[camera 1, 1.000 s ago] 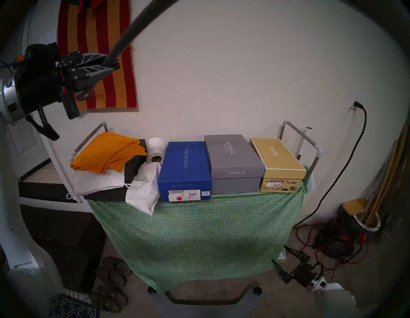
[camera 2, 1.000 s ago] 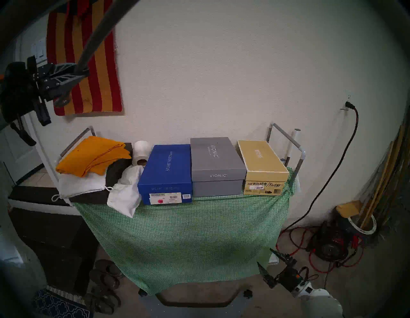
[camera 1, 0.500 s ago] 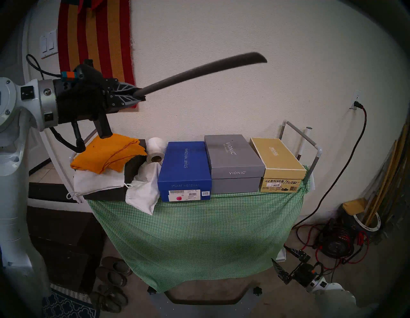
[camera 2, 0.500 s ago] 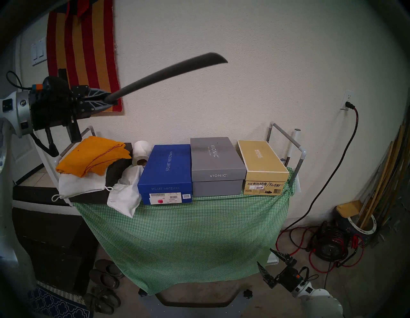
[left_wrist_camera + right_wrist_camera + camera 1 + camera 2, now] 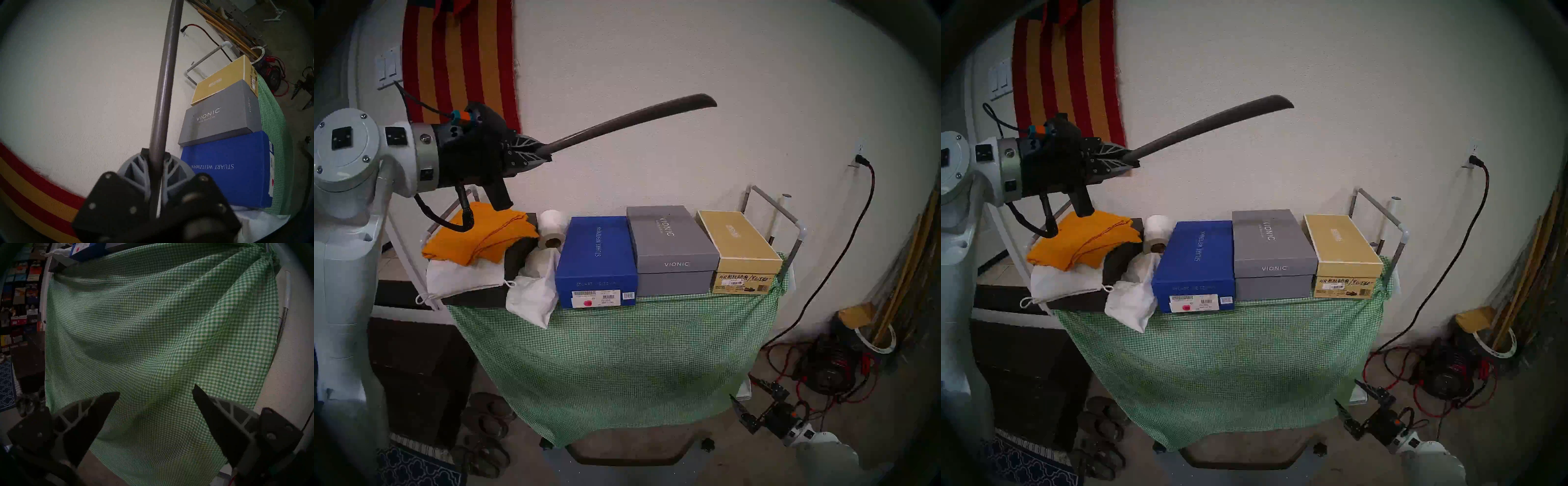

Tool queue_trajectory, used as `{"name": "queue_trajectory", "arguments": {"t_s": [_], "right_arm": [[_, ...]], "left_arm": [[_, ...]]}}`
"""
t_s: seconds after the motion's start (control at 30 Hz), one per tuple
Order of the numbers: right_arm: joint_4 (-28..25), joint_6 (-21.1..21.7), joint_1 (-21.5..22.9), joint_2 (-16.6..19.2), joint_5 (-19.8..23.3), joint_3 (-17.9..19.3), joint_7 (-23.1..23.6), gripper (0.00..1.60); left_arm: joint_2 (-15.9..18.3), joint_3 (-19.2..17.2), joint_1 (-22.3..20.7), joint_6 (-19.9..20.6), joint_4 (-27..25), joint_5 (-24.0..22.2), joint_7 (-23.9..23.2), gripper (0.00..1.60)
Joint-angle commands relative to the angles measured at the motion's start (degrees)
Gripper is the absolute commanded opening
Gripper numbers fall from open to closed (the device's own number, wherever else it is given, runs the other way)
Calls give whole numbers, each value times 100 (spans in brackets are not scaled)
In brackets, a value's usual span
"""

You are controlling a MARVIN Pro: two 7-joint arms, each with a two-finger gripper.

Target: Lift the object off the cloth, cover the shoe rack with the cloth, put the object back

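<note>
My left gripper (image 5: 544, 154) is shut on one end of the long grey shoehorn (image 5: 629, 120), held high above the rack's left part and pointing right along the wall. It also shows in the head right view (image 5: 1209, 124) and the left wrist view (image 5: 163, 95). The green-and-white checked cloth (image 5: 619, 356) hangs over the front of the shoe rack (image 5: 795, 234), from the top shelf down toward the floor. My right gripper (image 5: 743, 393) is open and empty, low by the cloth's lower right corner; in the right wrist view the cloth (image 5: 144, 331) fills the space ahead of it.
On the rack's top stand a blue shoebox (image 5: 597, 261), a grey shoebox (image 5: 670, 247) and a tan shoebox (image 5: 738, 251). An orange towel (image 5: 480, 234), white bags (image 5: 534, 295) and a paper roll (image 5: 551, 227) lie at the left. A striped textile (image 5: 460, 61) hangs on the wall. Cables (image 5: 833, 366) and shoes (image 5: 487, 427) lie on the floor.
My left arm has swung down and to the right, turning the shoehorn from steeply upward to nearly level above the boxes. The right gripper has stayed put.
</note>
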Motion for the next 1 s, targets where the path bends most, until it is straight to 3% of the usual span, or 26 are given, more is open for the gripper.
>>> {"name": "queue_trajectory", "arguments": {"t_s": [0.0,0.53,0.6,0.67,0.87,0.93,0.97], "right_arm": [[-4,1,7,-4,39,-22,333,160],[14,1,18,-2,82,-24,384,160],[-8,1,4,12,64,-67,296,160],[-21,1,-5,20,45,-99,216,160],[-44,1,-13,27,29,-139,71,160],[-53,1,-17,33,28,-154,59,160],[-57,1,-19,35,27,-159,54,160]], "left_arm": [[-487,-101,-185,133,30,-262,202,0],[-478,-133,-205,34,-65,-303,298,0],[-112,263,-323,253,-226,213,505,0],[21,666,-399,309,-119,497,641,0],[-146,1080,-184,156,475,911,722,0],[-88,1616,-396,225,718,1204,860,0],[-179,1421,-297,186,744,1247,794,0]]}}
